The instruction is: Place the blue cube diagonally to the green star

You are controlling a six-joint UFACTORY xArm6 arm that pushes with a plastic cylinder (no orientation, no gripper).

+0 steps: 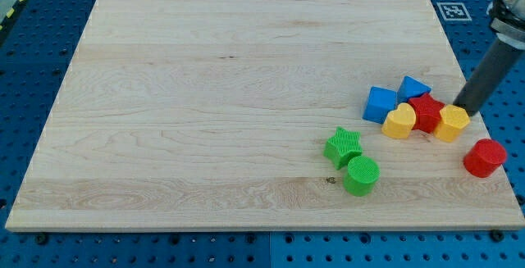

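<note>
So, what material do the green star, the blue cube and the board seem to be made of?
Green star: probably plastic, matte; its sides show fine ridges, maybe 3D-printed. Blue cube: likely plastic too, smooth, uniform colour, soft sheen. Board: wood, pale with visible grain lines and joined strips, unpainted.

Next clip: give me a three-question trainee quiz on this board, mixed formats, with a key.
1. True or false: the blue cube touches the green star.
2. Which block lies nearest my tip? A) green cylinder B) the yellow block at the cluster's right end C) red cylinder
3. Fill in: the red star sits between two ___ blocks.

Key: 1 false, a gap of bare board separates them. 2 B. 3 yellow; the other is the yellow heart.
</note>
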